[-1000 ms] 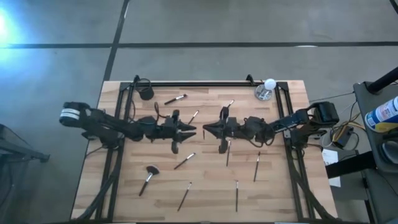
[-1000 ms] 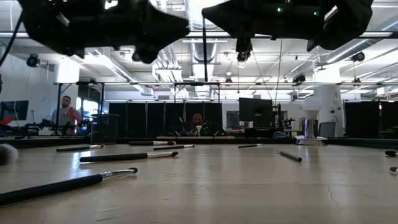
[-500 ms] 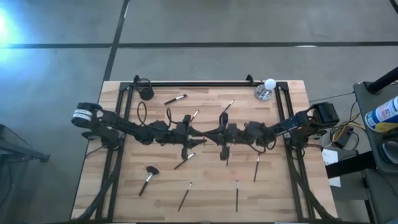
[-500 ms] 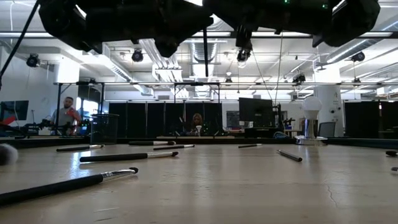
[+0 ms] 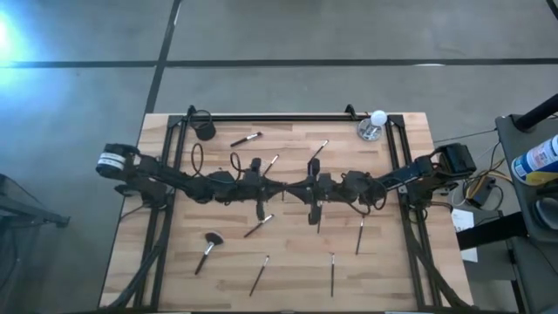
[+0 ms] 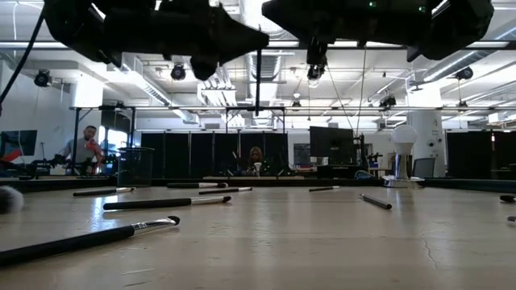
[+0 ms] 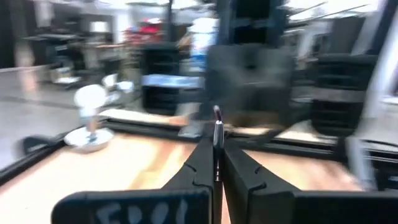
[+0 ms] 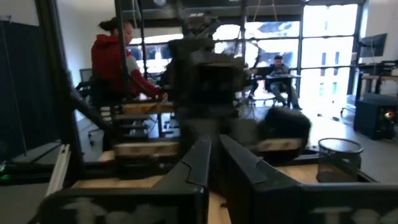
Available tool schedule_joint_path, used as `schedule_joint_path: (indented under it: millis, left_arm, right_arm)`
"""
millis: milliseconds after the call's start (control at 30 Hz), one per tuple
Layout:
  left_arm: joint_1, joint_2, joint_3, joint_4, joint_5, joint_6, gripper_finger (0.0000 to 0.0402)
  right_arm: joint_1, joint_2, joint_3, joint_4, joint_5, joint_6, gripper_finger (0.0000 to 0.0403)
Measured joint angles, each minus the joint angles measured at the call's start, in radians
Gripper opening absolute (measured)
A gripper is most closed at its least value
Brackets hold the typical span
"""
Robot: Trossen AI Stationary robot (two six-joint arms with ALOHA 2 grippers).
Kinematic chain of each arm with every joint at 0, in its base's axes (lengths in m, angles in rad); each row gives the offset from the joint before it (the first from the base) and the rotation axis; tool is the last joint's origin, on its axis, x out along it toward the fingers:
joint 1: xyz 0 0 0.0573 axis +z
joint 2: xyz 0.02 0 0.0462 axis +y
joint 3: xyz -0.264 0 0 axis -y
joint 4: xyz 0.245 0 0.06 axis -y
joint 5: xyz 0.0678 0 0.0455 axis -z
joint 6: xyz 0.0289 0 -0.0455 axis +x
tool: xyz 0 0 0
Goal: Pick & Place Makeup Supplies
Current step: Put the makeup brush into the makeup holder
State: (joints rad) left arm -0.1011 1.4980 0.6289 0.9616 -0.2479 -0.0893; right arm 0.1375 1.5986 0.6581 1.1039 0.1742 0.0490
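High over the table's middle my two grippers meet tip to tip. My left gripper [image 5: 278, 186] comes from the left and is shut on a thin makeup brush [image 7: 216, 146] that stands upright; in the low view this brush [image 6: 258, 80] hangs below the fingers. My right gripper [image 5: 293, 187] faces it from the right, its fingers [image 8: 202, 155] slightly apart with nothing seen between them. Several other makeup brushes lie flat on the wood, among them one [image 5: 247, 139] at the back, one [image 5: 258, 227] below the grippers and a fluffy-headed one [image 5: 208, 251]. My left gripper pinches the brush between its two fingers near its upper end, about the silvery ferrule [image 7: 216, 132]. The fingers lie level, coming from the table's left, across the brush. The brush stands upright, its dark tip above the fingers and its handle hanging below, clear of the table.
A small black cup [image 5: 204, 130] stands at the back left and a white ball on a silver base [image 5: 375, 125] at the back right. More brushes lie near the front [image 5: 259, 275], [image 5: 331, 272] and right [image 5: 359, 235]. People sit in the room beyond the table.
My left gripper has gone toward the table's right edge, up to my right gripper, and has shut on the upright brush there. The brush has stayed upright and clear of the table.
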Motion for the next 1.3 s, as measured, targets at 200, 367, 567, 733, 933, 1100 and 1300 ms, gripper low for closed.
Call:
schedule_joint_path:
  millis: [200,367,567,733,933,1100,1300]
  left_arm:
    - [0.03,-0.128,-0.014,-0.167,-0.132,0.007,0.001]
    - [0.096,-0.273,-0.021,-0.338,-0.232,0.026,0.001]
    - [0.261,-0.43,-0.111,-0.364,-0.284,0.039,0.001]
    - [0.461,-0.536,-0.201,-0.366,-0.308,0.066,0.001]
    - [0.72,-0.572,-0.262,-0.301,-0.23,0.053,0.001]
    - [0.884,-0.533,-0.293,-0.214,-0.214,0.04,0.001]
    - [0.968,-0.478,-0.289,-0.159,-0.214,0.039,0.001]
  right_arm:
    - [-0.002,-0.002,-0.004,-0.012,0.066,-0.012,0.0064]
    - [-0.006,-0.002,-0.011,-0.083,0.077,-0.04,0.0049]
    - [-0.028,-0.002,-0.026,-0.137,0.081,-0.046,0.0011]
    - [-0.076,-0.002,-0.036,-0.139,0.079,-0.058,0.0009]
    - [-0.161,-0.002,-0.038,-0.137,0.052,-0.054,0.0008]
    - [-0.22,-0.002,-0.038,-0.123,0.012,-0.058,0.0008]
    - [-0.262,-0.002,-0.037,-0.119,-0.023,-0.071,0.0008]
